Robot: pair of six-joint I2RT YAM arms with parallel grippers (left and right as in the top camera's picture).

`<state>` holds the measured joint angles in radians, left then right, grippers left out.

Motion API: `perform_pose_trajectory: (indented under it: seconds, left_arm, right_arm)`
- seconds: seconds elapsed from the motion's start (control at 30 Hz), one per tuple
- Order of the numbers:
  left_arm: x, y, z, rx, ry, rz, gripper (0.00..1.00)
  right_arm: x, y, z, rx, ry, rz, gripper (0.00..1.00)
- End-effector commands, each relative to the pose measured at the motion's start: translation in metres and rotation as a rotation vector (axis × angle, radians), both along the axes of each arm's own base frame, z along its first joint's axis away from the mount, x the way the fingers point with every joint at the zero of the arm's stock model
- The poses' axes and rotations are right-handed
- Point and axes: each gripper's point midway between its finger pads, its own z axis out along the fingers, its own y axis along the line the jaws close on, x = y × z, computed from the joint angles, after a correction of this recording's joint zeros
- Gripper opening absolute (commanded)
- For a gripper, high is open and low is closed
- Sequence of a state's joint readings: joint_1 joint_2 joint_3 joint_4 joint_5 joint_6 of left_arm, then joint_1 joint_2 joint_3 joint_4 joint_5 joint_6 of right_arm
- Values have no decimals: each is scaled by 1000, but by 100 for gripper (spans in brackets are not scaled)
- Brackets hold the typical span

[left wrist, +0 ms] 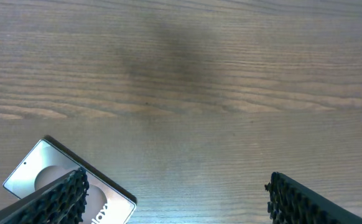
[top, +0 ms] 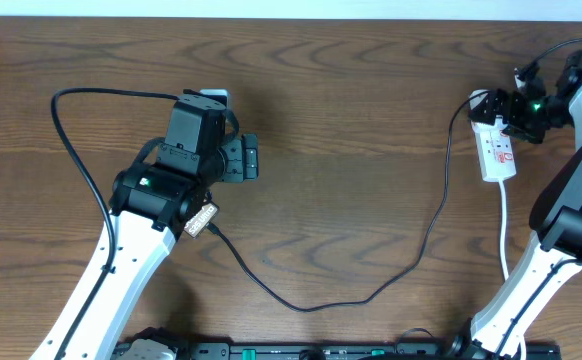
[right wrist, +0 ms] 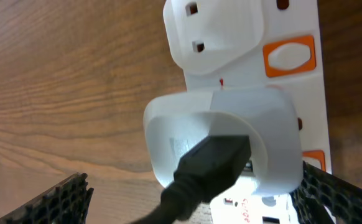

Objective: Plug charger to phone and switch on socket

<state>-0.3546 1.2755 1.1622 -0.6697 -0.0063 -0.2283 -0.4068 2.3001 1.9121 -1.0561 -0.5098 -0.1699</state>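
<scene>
Right tool (right wrist: 196,198) gapes wide astride the white plug (right wrist: 268,124), orange switch (right wrist: 290,55) on the socket (right wrist: 293,28) just beyond; left tool (left wrist: 178,190), open, by the phone (left wrist: 50,168).

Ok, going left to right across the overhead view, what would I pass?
The left arm's own cable at its far-left bend → left hand → the charger cable's low sag mid-table → socket. The right hand overlaps the socket's far end, so it is left out.
</scene>
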Motion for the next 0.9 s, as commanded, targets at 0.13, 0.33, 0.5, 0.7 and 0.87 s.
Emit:
perform_pose_trajectory:
  seconds: [0.13, 0.33, 0.5, 0.7, 0.87]
  left_arm:
    - [3, -1, 5, 4, -13, -3, 90]
    - [3, -1, 5, 4, -13, -3, 90]
    - [3, -1, 5, 4, -13, -3, 90]
    - [3, -1, 5, 4, -13, -3, 90]
    - [3, -1, 5, 4, -13, -3, 90]
  right_arm:
    - [9, 39, 4, 82, -34, 80, 99]
    - [6, 40, -1, 89, -20, 74, 99]
    - [3, 42, -8, 98, -10, 71, 99]
    - [0, 44, -11, 116, 7, 49, 99]
    - [0, 47, -10, 133, 8, 51, 99]
